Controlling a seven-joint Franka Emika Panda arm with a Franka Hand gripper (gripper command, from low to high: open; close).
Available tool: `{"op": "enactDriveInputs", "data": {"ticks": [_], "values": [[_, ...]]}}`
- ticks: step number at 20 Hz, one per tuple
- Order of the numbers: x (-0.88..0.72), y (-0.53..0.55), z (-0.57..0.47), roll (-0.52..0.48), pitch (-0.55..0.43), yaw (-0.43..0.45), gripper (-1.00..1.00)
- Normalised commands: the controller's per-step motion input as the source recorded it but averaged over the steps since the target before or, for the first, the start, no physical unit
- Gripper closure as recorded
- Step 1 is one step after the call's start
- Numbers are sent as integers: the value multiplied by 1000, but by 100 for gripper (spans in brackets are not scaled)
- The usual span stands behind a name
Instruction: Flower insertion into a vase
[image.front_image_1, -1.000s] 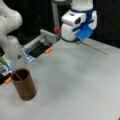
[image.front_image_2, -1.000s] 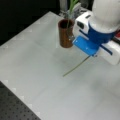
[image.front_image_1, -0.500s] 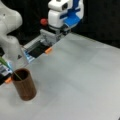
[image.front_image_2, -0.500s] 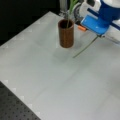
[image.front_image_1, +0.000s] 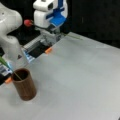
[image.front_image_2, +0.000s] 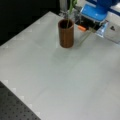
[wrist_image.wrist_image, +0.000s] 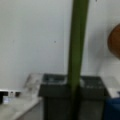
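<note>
- Since the earlier frame, the gripper (image.front_image_1: 53, 30) has travelled toward the vase (image.front_image_1: 24, 87).
- It is clamped on the flower stem (wrist_image.wrist_image: 77, 47), carried above the table (image.front_image_1: 82, 75).
- Step in hand: transport; insertion calls for aligning the stem over the vase mouth.

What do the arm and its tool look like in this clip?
In a front view the arm is glossy white with rounded, bulky links. The tool hangs from a white boxy head with bright blue panels; in the other views that blue housing shows at the top right, and the wrist view shows dark grey, blocky fingers. No cables or markings are legible.
</note>
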Motion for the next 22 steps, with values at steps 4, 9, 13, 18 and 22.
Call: {"op": "enactDriveInputs", "data": {"ticks": [4, 9, 13, 18, 22], "values": [[-552, -451, -38, 168, -50, 29, 100], [-501, -382, -58, 82, -53, 59, 100], [-447, -431, -60, -7, -34, 89, 100], [-420, -584, -51, -50, -12, 113, 100], [-266, -390, -42, -30, -22, 109, 100]]}}
